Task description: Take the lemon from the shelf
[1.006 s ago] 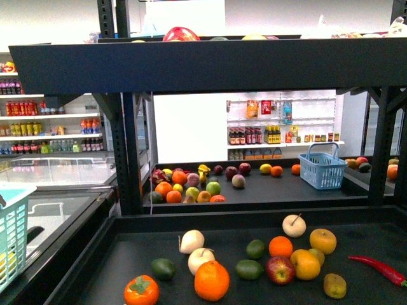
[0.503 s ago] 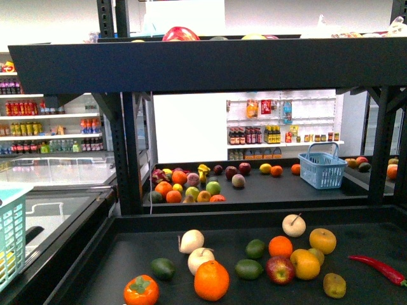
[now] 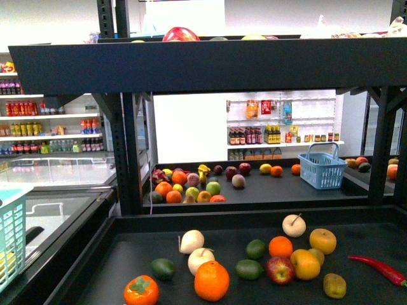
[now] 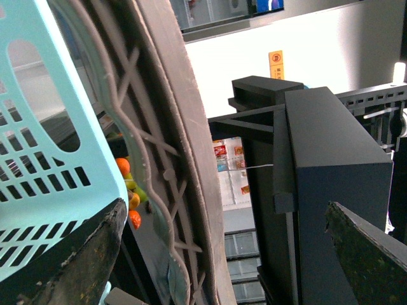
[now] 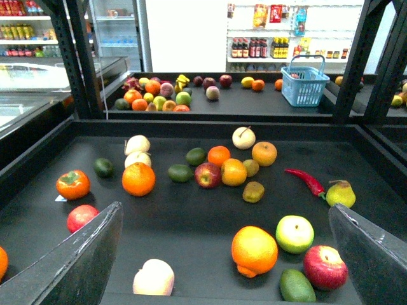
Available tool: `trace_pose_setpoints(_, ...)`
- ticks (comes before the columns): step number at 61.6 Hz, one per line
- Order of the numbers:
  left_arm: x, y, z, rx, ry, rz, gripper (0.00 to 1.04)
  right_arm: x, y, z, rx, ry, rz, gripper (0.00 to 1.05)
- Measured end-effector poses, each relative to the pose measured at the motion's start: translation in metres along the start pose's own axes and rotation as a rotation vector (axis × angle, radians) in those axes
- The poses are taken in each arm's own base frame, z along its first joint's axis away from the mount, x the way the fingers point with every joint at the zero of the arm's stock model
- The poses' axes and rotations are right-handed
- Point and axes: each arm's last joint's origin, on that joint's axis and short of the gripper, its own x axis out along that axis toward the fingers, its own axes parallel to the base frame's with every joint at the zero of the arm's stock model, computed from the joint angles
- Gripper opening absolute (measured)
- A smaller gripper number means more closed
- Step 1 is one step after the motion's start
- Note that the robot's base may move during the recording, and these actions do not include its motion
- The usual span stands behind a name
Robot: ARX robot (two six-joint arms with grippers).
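The black shelf (image 3: 210, 63) has a near tray (image 3: 210, 238) strewn with fruit and a rear tray behind it. A small yellow lemon-like fruit (image 3: 265, 168) lies on the rear tray; it also shows in the right wrist view (image 5: 247, 81). On the near tray lie yellow-orange round fruits (image 3: 323, 240) and a dull yellow one (image 3: 335, 285); I cannot tell whether any is a lemon. My right gripper (image 5: 235, 254) is open and empty above the near tray's front. My left gripper (image 4: 229, 254) is open beside a pale turquoise basket (image 4: 51, 127). Neither gripper shows in the front view.
The near tray (image 5: 191, 222) holds oranges, apples, avocados, a persimmon (image 5: 73, 183), a pear (image 5: 341, 193) and a red chilli (image 5: 306, 180). A blue basket (image 3: 322, 168) stands on the rear tray. Black uprights (image 3: 130, 152) flank the opening. The turquoise basket (image 3: 11, 235) is at the left edge.
The turquoise basket at the left edge of the front view has shifted slightly left. The fruit has not moved.
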Motion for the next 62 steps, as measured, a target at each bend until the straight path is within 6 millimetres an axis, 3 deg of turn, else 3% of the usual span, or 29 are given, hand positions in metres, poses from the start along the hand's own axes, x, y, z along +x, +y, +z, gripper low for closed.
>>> trace_pose_setpoints(14,-0.021,-0.024,0.002,0.01,0.023,0.074,0.97,0.0,0.0,0.0,0.0,0.0,0.0,0.97)
trace_pose_setpoints(28,-0.071,-0.07,-0.013,0.185,-0.002,0.333,0.97,0.0,0.0,0.0,0.0,0.0,0.0,0.97)
trace_pose_setpoints(29,-0.149,-0.145,-0.097,0.742,-0.036,0.413,0.96,0.0,0.0,0.0,0.0,0.0,0.0,0.97)
trace_pose_setpoints(33,-0.179,-0.159,-0.125,0.988,0.075,0.091,0.81,0.0,0.0,0.0,0.0,0.0,-0.001,0.97)
trace_pose_setpoints(36,-0.195,-0.154,-0.136,1.142,0.08,-0.001,0.71,0.0,0.0,0.0,0.0,0.0,-0.002,0.97)
trace_pose_setpoints(39,-0.206,-0.136,-0.145,1.219,0.08,0.006,0.58,0.0,0.0,0.0,0.0,0.0,-0.002,0.97)
trace_pose_setpoints(46,-0.221,-0.097,-0.161,1.271,0.133,0.054,0.35,0.0,0.0,0.0,0.0,0.0,0.0,0.97)
trace_pose_setpoints(56,-0.242,-0.079,-0.174,1.294,0.12,0.033,0.03,0.0,0.0,0.0,0.0,0.0,-0.002,0.97)
trace_pose_setpoints(62,-0.253,-0.066,-0.182,1.299,0.124,0.047,0.03,0.0,0.0,0.0,0.0,0.0,-0.002,0.97)
